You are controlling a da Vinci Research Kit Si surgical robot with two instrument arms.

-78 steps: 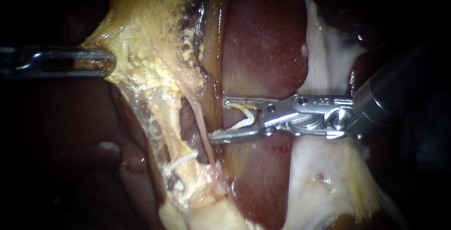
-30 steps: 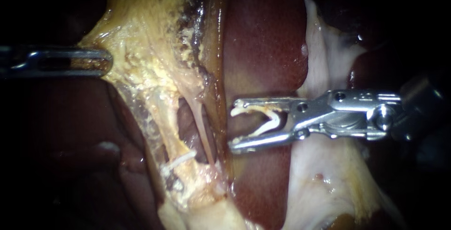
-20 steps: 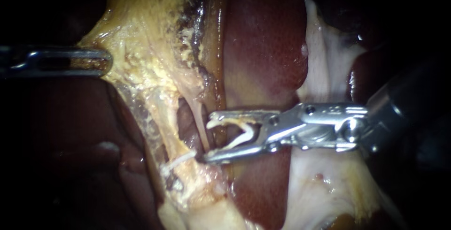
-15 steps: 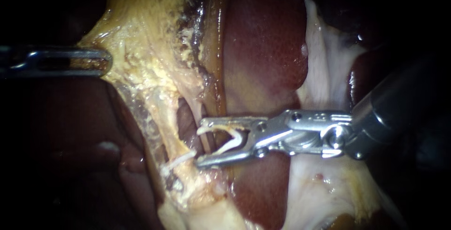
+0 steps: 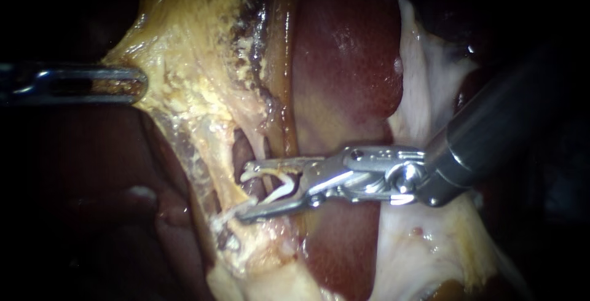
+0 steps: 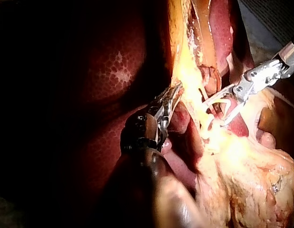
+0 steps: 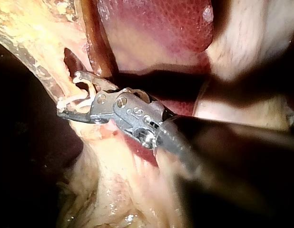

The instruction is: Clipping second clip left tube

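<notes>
My right instrument [image 5: 243, 193] comes in from the right over the liver [image 5: 344, 61]. Its jaws stand wide apart with an open white clip [image 5: 279, 189] held between them. They lie in front of a thin pale tube [image 5: 265, 153]. The lower jaw's tip lies against a white clip [image 5: 232, 212] that sits on the thicker yellow strand [image 5: 218, 166] to the left. My left instrument [image 5: 132, 83] is shut on the edge of the yellow fatty tissue [image 5: 184, 61] and holds it stretched to the left. The left wrist view shows that grip [image 6: 171, 97], and the right wrist view shows the loaded jaws [image 7: 67, 93].
Dark red liver fills the left [image 5: 74, 203] and the middle. Pale whitish tissue [image 5: 424, 92] lies behind and under my right instrument's shaft [image 5: 491, 129]. A small dark window [image 5: 243, 153] opens between the yellow strand and the thin tube.
My right instrument drew back to the right, then moved left and slightly down. Its jaws now lie in front of the thin tube and reach the clip on the strand. The left instrument has not moved.
</notes>
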